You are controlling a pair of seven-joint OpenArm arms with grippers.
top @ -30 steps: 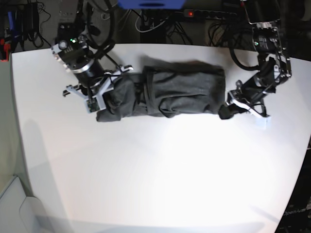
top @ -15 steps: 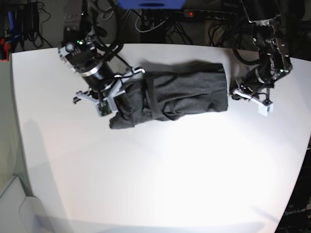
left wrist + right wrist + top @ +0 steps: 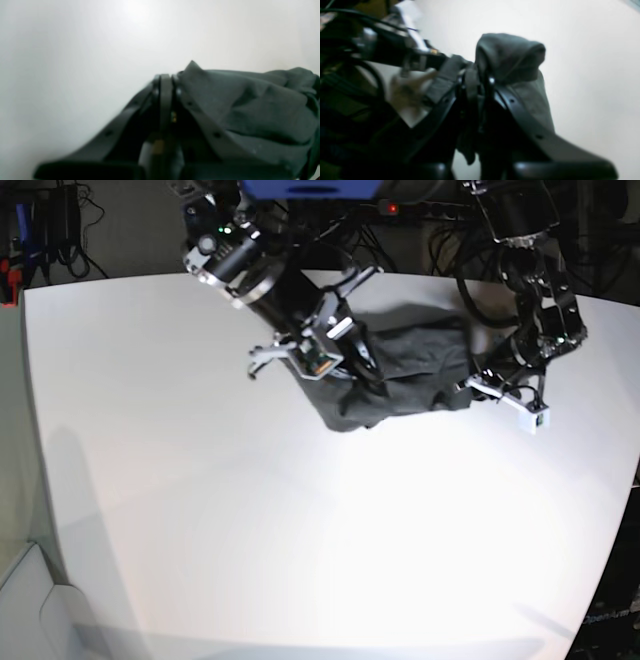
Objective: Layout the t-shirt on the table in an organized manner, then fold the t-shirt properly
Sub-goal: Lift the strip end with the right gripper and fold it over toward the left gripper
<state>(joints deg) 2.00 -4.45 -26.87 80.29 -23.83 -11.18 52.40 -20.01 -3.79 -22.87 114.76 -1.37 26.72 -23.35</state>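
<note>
Base view has the table point(image 3: 200, 510) broad and white, with the t-shirt point(image 3: 400, 375) bunched near its far edge between my two pincers. My right gripper point(image 3: 335, 355) is clenched on a fold of cloth — it has carried that end inward. My left gripper point(image 3: 490, 385) is pinched fully closed at the opposite edge — touching it.
</note>
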